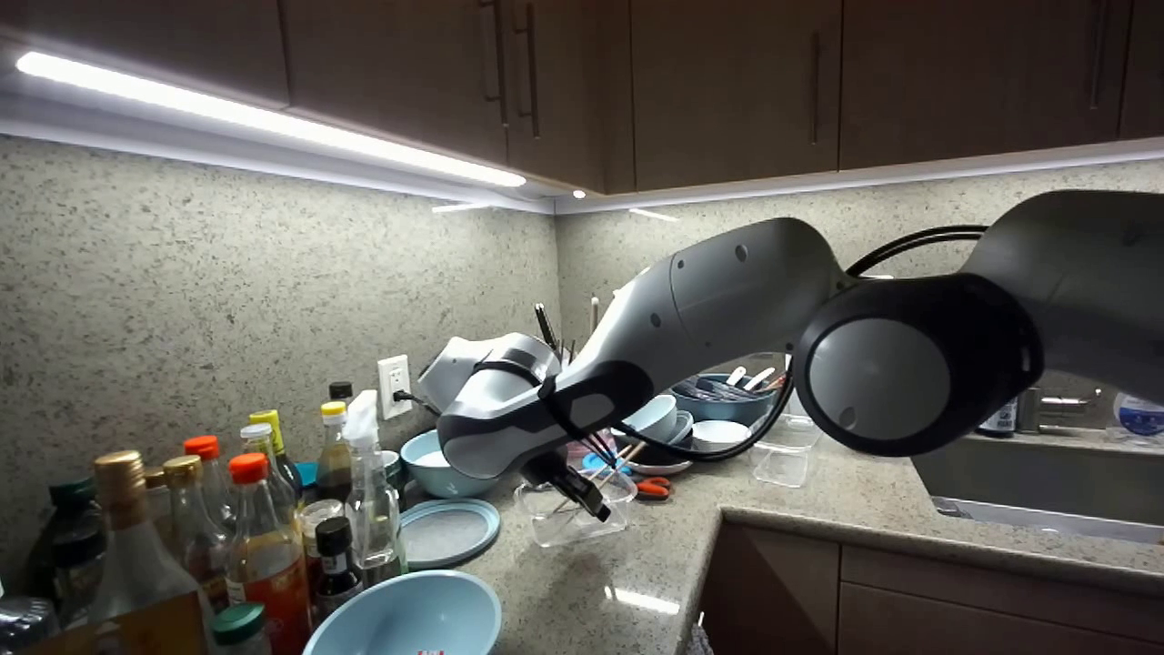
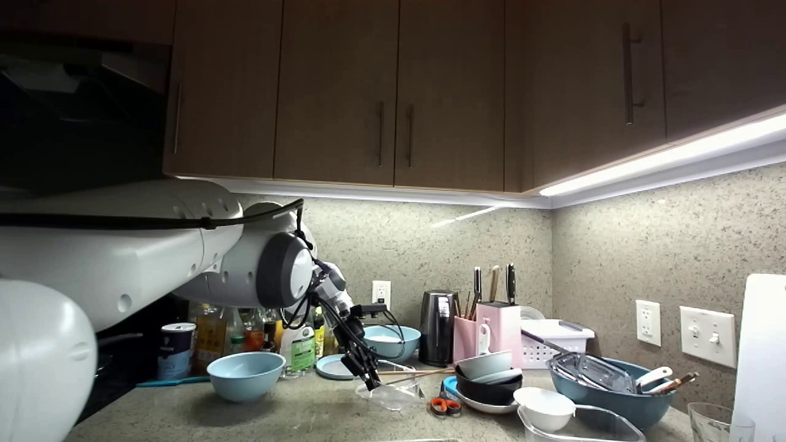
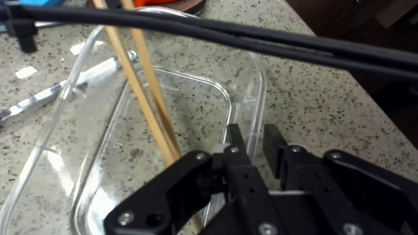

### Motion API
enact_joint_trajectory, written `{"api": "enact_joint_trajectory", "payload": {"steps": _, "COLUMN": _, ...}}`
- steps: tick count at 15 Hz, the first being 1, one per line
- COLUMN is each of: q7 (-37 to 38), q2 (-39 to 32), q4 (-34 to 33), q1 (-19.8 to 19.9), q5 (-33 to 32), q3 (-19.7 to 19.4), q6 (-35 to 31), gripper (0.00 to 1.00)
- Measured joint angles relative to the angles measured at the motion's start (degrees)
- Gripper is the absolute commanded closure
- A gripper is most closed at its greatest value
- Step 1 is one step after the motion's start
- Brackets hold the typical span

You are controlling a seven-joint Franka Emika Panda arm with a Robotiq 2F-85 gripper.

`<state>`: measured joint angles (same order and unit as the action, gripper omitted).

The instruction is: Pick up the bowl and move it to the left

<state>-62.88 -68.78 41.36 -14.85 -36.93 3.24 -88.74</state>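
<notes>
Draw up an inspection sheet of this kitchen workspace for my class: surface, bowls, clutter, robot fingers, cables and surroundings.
Surface: speckled beige countertop, glossy, reflecting light.
Job's things: round light-blue bowl, upright on the countertop; a second round light-blue bowl stands farther back in both exterior views; which is meant isn't shown.
Clutter: assorted capped bottles, orange-handled scissors and thin wooden sticks.
Paired black fingers: parted; the rim of a clear plastic container shows between them in the wrist view; contact uncertain.
Black cables: run along the white jointed arm; some cross the wrist view.
Surroundings: brown cabinets and a lit white strip overhead; white wall outlet behind.
</notes>
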Motion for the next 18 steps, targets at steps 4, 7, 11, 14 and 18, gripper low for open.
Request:
{"api": "enact_joint_trajectory", "payload": {"steps": 4, "q7": 0.0, "q2": -0.61, "q4": -2.35, "q1": 0.0, "q5": 0.0, "q3": -0.27, "q6": 2.74, "gripper": 0.18}}
{"api": "enact_joint_trajectory", "payload": {"steps": 7, "q7": 0.44, "q2": -0.58, "q4": -4.45, "q1": -0.44, "q5": -0.17, "q3": -1.35, "q6": 5.63, "gripper": 0.01}}
{"api": "enact_joint_trajectory", "payload": {"steps": 11, "q7": 4.14, "q2": 0.11, "q4": -7.45, "q1": -2.15, "q5": -0.49, "q3": -3.63, "q6": 10.77, "gripper": 0.0}}
{"api": "enact_joint_trajectory", "payload": {"steps": 14, "q7": 8.62, "q2": 1.17, "q4": -9.14, "q1": -3.65, "q5": -0.56, "q3": -5.12, "q6": 12.27, "gripper": 0.0}}
{"api": "enact_joint_trajectory", "payload": {"steps": 18, "q7": 12.58, "q2": 2.08, "q4": -9.88, "q1": -4.85, "q5": -0.61, "q3": -6.4, "q6": 12.39, "gripper": 0.0}}
